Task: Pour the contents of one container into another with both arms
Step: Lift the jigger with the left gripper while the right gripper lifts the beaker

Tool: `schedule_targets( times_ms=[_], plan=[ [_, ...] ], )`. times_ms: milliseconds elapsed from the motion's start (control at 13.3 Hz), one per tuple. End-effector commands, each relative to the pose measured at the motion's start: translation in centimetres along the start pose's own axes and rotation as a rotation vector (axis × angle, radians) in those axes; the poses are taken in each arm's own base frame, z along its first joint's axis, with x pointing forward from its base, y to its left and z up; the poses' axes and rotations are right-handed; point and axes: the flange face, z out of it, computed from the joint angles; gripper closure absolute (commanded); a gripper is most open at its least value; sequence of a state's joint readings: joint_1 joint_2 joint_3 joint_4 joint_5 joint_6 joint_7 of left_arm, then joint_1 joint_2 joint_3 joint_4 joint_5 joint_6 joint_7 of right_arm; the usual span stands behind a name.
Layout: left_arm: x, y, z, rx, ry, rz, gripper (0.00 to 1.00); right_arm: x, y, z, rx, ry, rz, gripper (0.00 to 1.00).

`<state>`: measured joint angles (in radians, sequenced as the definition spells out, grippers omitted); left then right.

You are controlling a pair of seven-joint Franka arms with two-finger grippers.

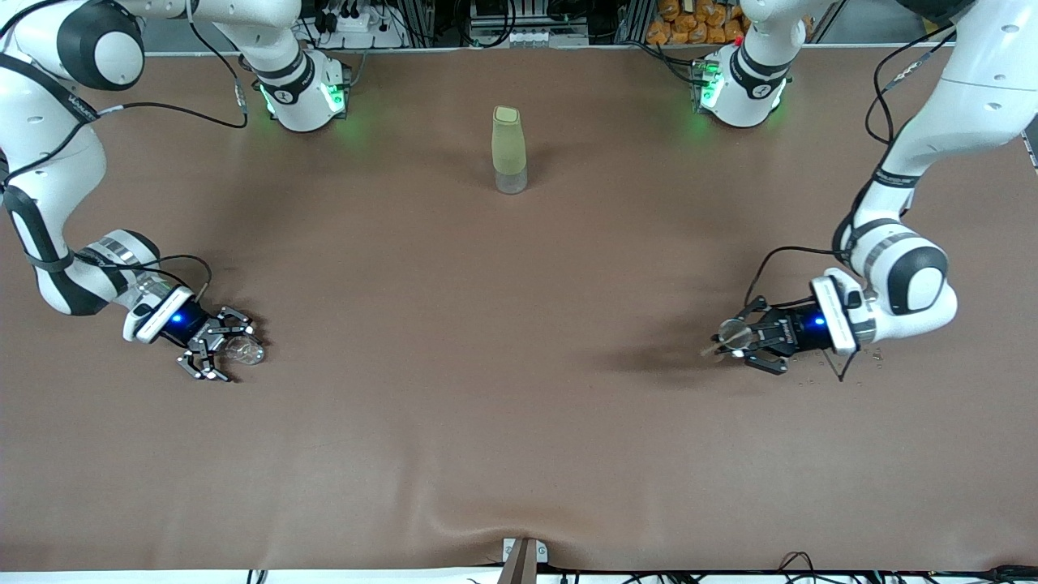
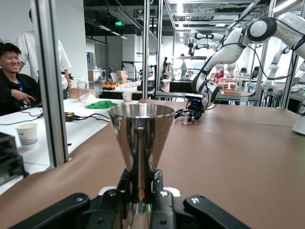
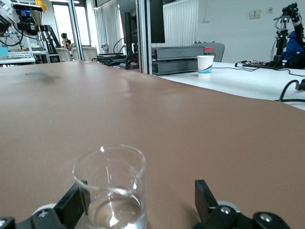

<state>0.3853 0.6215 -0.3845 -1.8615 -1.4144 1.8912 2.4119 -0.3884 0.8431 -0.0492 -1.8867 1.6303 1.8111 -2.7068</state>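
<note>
the left gripper (image 1: 734, 339), pinched on a steel measuring cup (image 2: 141, 138), and the right gripper (image 1: 217, 350), wide around a glass beaker (image 3: 110, 186), sit well apart either side of the tall bottle (image 1: 508, 150); loosely cradled, the beaker could slip or tip when lifted.

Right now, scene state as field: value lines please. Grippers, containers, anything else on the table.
left gripper: raised well over the table at the left arm's end, shut on metal jigger, which stands upright
right gripper: low at the right arm's end, open around glass beaker, one finger beside the glass, the other apart from it
glass beaker contents: a little clear liquid at the bottom
bottle: tall, pale green, upright mid-table near the robots' bases, untouched
table: brown cover, a few small specks near the left gripper
pour: not yet begun
</note>
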Motion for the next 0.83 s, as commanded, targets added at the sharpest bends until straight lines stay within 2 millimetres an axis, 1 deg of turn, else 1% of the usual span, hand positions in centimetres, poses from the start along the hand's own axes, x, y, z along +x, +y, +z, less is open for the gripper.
schedule_targets(
  times_ms=[0, 150, 225, 451, 601, 676, 752],
  plan=[
    [1.6, 1.2, 2.9, 0.026, -0.010, 0.007, 1.00, -0.2, 0.0, 1.1, 0.001, 0.054, -0.017, 0.00],
    [2.0, 1.8, 5.6, 0.014, -0.023, 0.010, 1.00, -0.2, 0.4, 1.1, 0.003, 0.056, -0.030, 0.00],
    [2.2, 2.2, 7.0, 0.008, -0.019, 0.008, 1.00, -0.7, 0.2, 1.1, 0.002, 0.055, -0.037, 0.00],
    [1.4, 3.8, 9.8, 0.013, 0.009, 0.004, 1.00, -1.8, 0.1, 1.0, -0.001, 0.053, -0.052, 0.00],
    [0.9, 4.9, 12.3, 0.010, 0.027, 0.004, 1.00, -2.5, -0.2, 1.1, 0.000, 0.051, -0.066, 0.00],
    [0.4, 5.1, 12.8, 0.014, 0.034, 0.004, 1.00, -2.5, -0.2, 1.2, 0.002, 0.053, -0.068, 0.00],
    [0.4, 5.5, 13.7, 0.013, 0.042, 0.011, 1.00, -2.4, -0.1, 1.4, 0.004, 0.054, -0.071, 0.00]
  ],
)
